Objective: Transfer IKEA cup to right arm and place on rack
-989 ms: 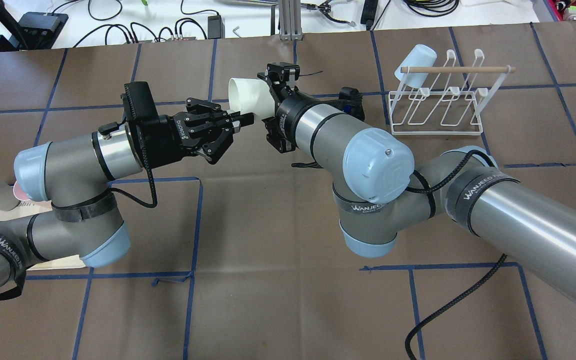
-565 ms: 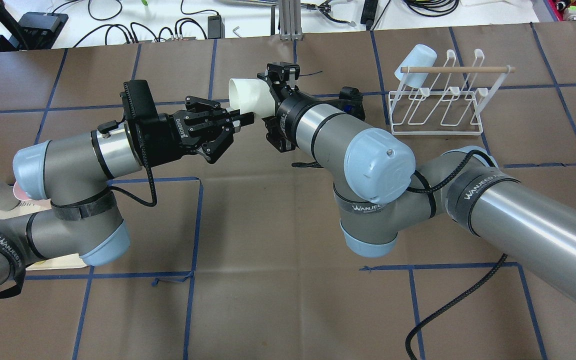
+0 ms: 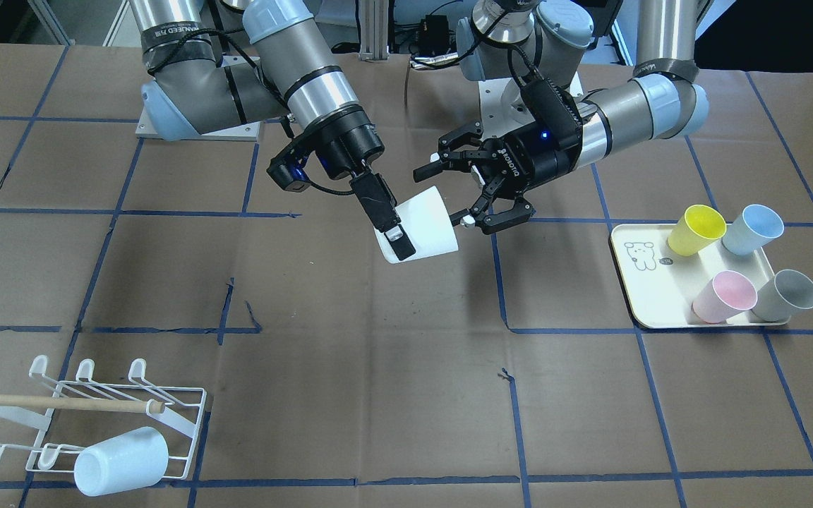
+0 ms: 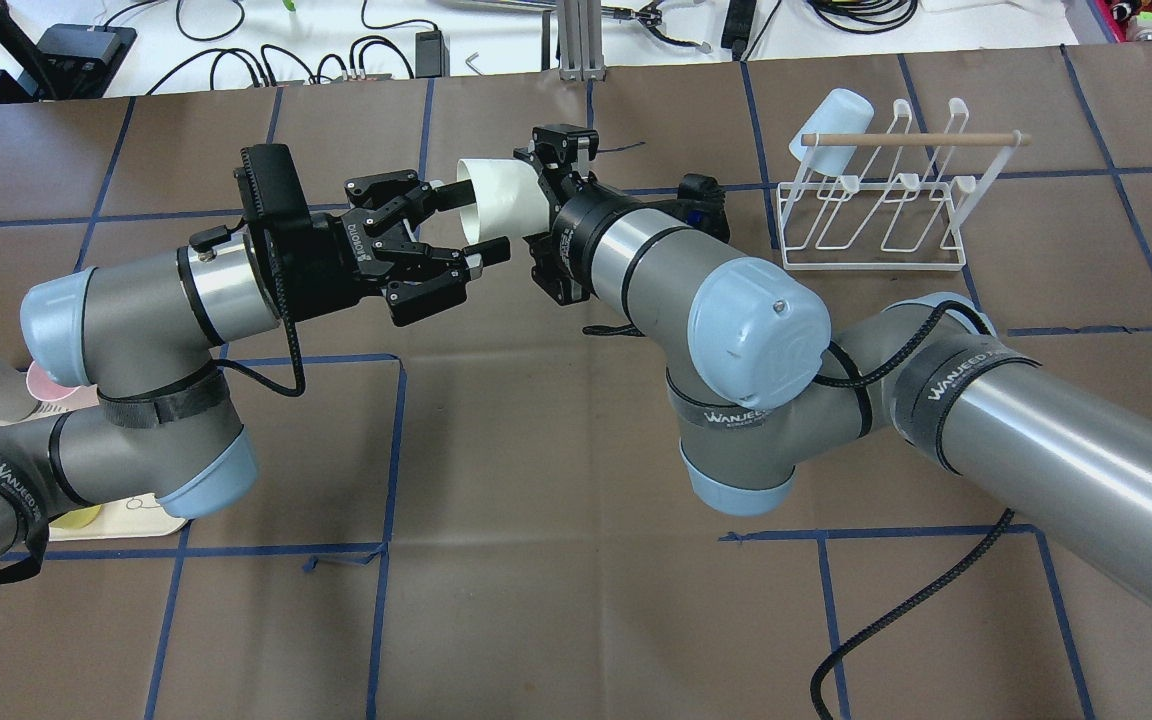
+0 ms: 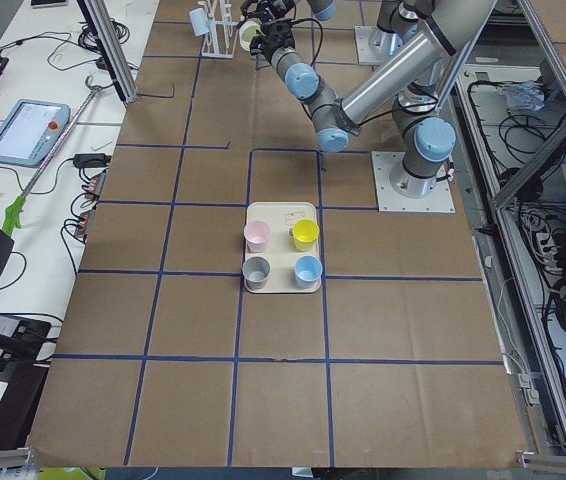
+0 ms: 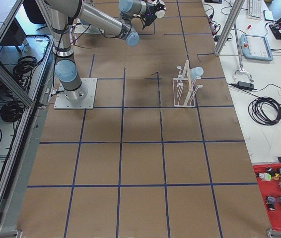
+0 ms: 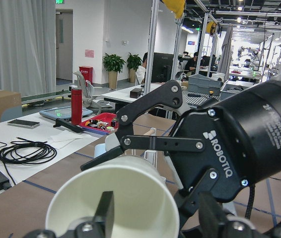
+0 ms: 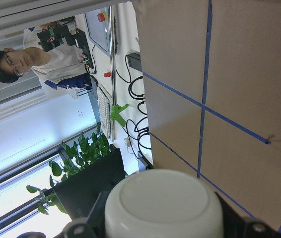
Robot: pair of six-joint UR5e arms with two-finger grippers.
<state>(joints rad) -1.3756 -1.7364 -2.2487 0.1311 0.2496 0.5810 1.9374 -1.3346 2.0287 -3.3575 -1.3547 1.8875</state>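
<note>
The white IKEA cup [image 4: 498, 195] is held sideways above the table's middle, its mouth turned to my left arm. My right gripper [image 4: 534, 195] is shut on the cup near its base, which fills the bottom of the right wrist view [image 8: 163, 208]. My left gripper [image 4: 476, 218] is open, its fingers spread on either side of the cup's rim without touching it. From the front, the cup [image 3: 428, 222] sits between the right gripper [image 3: 401, 243] and the open left gripper [image 3: 450, 190]. The white wire rack [image 4: 871, 200] stands at the far right.
A pale blue cup [image 4: 831, 125] hangs upside down on the rack's left end. A cream tray [image 3: 660, 296] beside my left arm carries yellow [image 3: 696, 229], blue [image 3: 752, 229], pink [image 3: 724, 296] and grey [image 3: 787, 295] cups. A person [image 8: 21, 59] shows beyond the table.
My left gripper has let go of the cup's rim and opened wide, shifting slightly back. The right gripper and the cup have stayed in place.
</note>
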